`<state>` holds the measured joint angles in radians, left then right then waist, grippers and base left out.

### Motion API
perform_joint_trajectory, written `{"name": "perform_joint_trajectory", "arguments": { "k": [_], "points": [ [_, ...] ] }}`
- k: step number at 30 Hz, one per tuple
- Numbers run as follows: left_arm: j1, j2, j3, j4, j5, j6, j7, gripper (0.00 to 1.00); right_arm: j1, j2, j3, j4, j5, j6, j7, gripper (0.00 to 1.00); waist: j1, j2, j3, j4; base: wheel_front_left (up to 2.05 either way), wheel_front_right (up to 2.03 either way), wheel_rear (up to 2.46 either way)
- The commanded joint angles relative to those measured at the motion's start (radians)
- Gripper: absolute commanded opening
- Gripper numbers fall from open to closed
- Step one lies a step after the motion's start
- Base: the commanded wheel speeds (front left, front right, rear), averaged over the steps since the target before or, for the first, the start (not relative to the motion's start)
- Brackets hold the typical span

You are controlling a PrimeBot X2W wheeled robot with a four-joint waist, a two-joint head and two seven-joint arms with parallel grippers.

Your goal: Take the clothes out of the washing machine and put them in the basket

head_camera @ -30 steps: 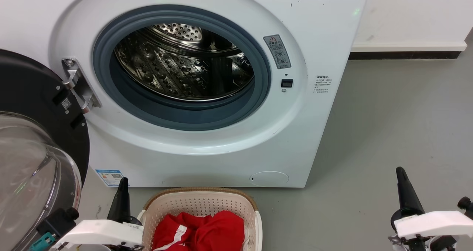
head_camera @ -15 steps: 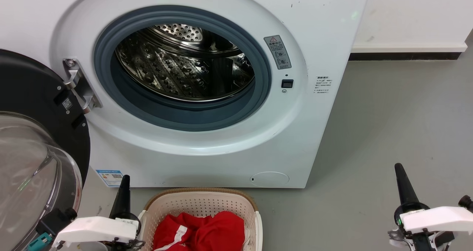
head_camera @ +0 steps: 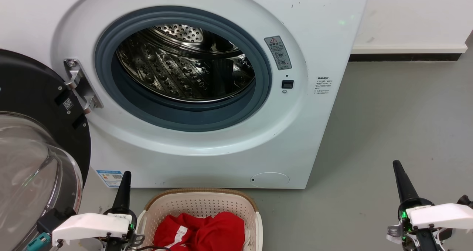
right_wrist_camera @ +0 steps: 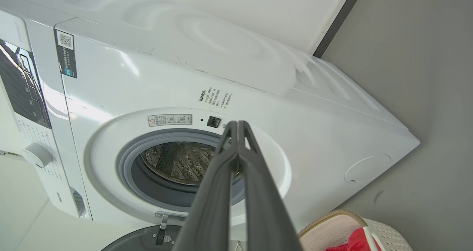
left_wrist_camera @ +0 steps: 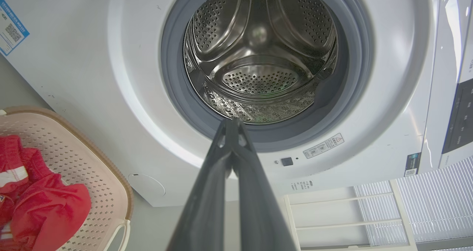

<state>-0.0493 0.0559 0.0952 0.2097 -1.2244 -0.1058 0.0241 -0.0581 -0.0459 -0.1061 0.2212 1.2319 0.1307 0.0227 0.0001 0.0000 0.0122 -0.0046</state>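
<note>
The white washing machine point(head_camera: 207, 147) stands open, its steel drum point(head_camera: 184, 62) bare inside. Red clothes point(head_camera: 201, 230) lie bunched in the cream basket point(head_camera: 201, 203) on the floor in front of it. My left gripper point(head_camera: 126, 175) is shut, low at the left beside the basket's left rim. Out over the grey floor at the lower right, my right gripper point(head_camera: 396, 164) is shut too. In the left wrist view the shut fingertips point(left_wrist_camera: 231, 123) point at the drum point(left_wrist_camera: 260, 55), with the clothes point(left_wrist_camera: 33, 199) in the basket point(left_wrist_camera: 107, 166) at lower left. The right wrist view shows that gripper point(right_wrist_camera: 237, 124) shut before the machine point(right_wrist_camera: 184, 88).
The glass door point(head_camera: 33, 162) with its black rim hangs open at the left, close to my left arm. Grey floor point(head_camera: 399, 114) stretches to the right of the machine, ending at a white wall with a dark skirting point(head_camera: 402, 55).
Both grippers have crept slightly forward, toward the machine. The clothes and basket have not moved.
</note>
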Motion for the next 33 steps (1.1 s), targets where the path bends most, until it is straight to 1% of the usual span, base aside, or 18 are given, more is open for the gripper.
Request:
{"name": "perform_joint_trajectory", "arguments": {
  "k": [1, 22, 33],
  "points": [
    [-0.023, 0.0, 0.003, -0.003, -0.025, -0.005, 0.007, 0.0, -0.02, -0.005, -0.002, -0.003, 0.027, 0.0, 0.007, 0.0, -0.0001, 0.0, 0.0, 0.0, 0.0, 0.0, 0.0],
    [-0.046, -0.003, 0.013, 0.019, -0.217, -0.018, 0.052, 0.0, -0.039, -0.006, -0.005, 0.012, 0.214, 0.0, 0.052, 0.0, -0.0001, 0.0, -0.004, 0.002, 0.0, 0.0, 0.0],
    [-0.055, -0.005, 0.017, 0.028, -0.296, -0.022, 0.071, 0.0, -0.05, -0.006, -0.006, 0.019, 0.292, 0.0, 0.072, 0.0, -0.0001, 0.0, -0.006, 0.003, 0.0, 0.0, 0.0]
  ]
}}
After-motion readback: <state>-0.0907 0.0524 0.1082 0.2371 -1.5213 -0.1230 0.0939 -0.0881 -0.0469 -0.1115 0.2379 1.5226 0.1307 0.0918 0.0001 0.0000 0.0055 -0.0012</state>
